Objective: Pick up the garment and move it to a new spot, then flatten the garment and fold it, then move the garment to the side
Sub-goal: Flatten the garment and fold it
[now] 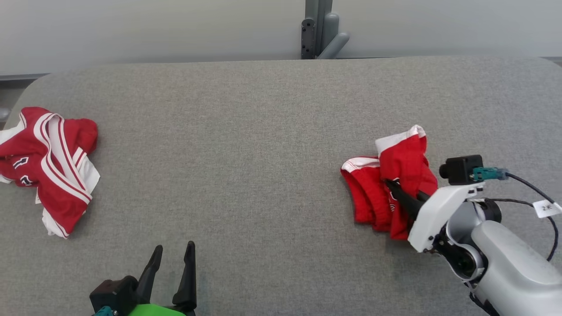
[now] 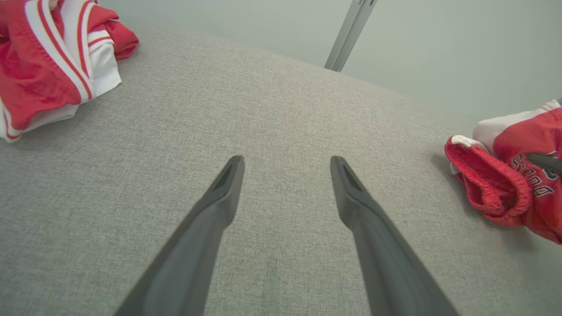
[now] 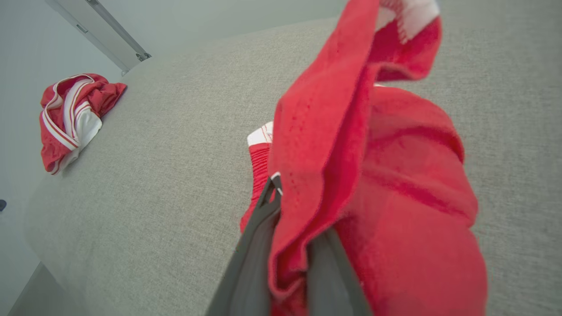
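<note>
The garment (image 1: pixel 404 160) is a crumpled red piece with white trim, bunched on the right side of the grey table (image 1: pixel 246 153). My right gripper (image 1: pixel 390 184) is shut on a fold of it, its dark fingers pushed in from the lower right. The right wrist view shows the red cloth (image 3: pixel 395 197) draped over and between the fingers of that gripper (image 3: pixel 285 197), part of it lifted. My left gripper (image 1: pixel 174 246) rests open at the near edge with nothing between its fingers. The left wrist view has that gripper (image 2: pixel 287 162) over bare table and the garment (image 2: pixel 505 184) far right.
A second red and white garment (image 1: pixel 48 162) lies crumpled at the table's far left edge, also seen as a heap (image 2: pixel 44 66) in the left wrist view. A grey post (image 1: pixel 320 28) stands behind the table's back edge. Bare grey surface spans the middle.
</note>
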